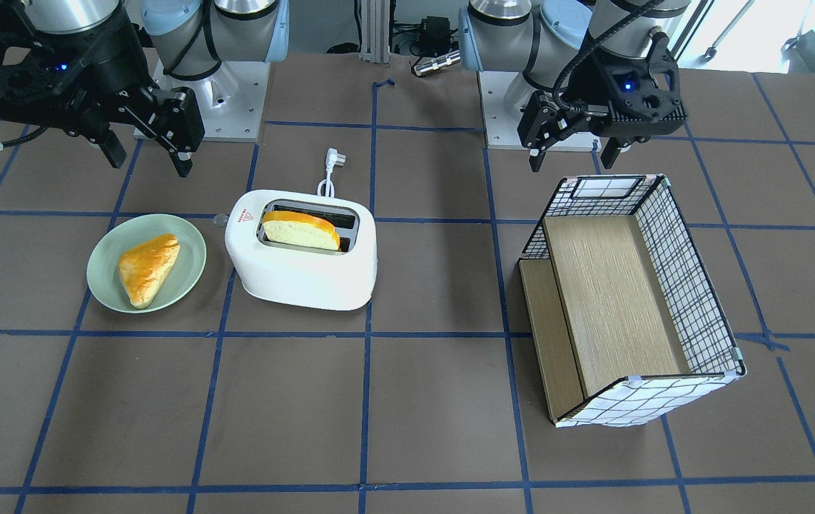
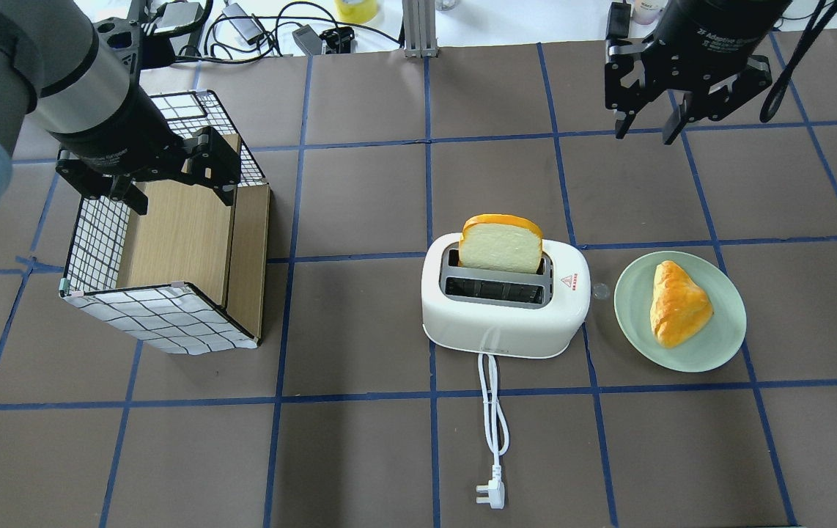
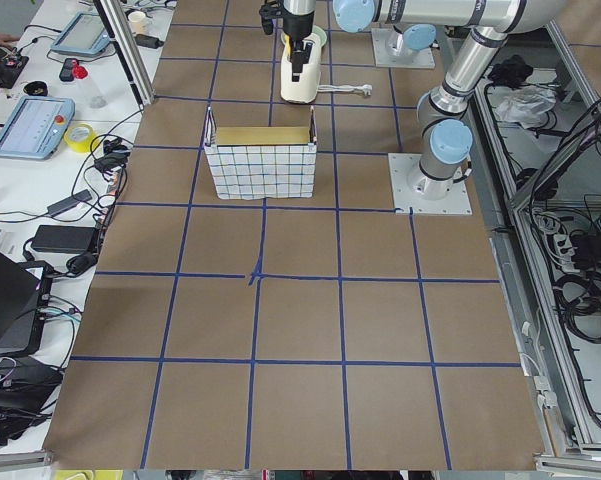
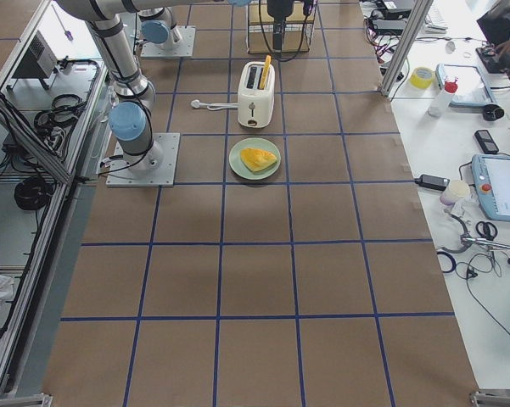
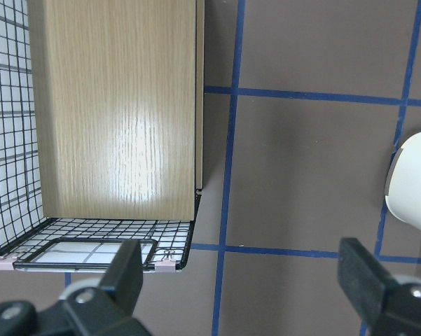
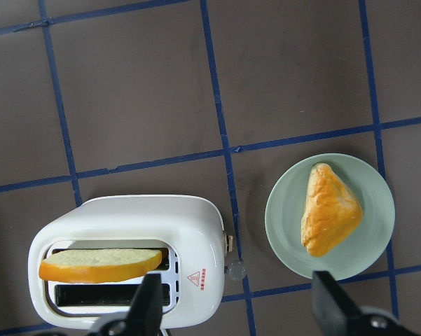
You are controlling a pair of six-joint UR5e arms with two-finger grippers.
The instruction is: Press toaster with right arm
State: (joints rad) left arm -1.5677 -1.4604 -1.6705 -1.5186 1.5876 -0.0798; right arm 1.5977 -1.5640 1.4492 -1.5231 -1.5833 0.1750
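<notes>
Your right gripper [image 2: 646, 134], jaws spread and empty, hangs above the table [image 2: 360, 440]. The toaster [image 2: 504, 326] lies below it, nearer the robot and to its left, untouched by the gripper, a bread slice [image 2: 500, 248] standing in one slot.

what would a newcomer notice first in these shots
The white toaster sits mid-table, with a bread slice standing up out of one slot. Beside it, on the robot's right, a pale green plate holds a golden pastry. On the robot's left stands a grid-patterned basket with a wooden inside, and the open left tool hovers near it.
</notes>
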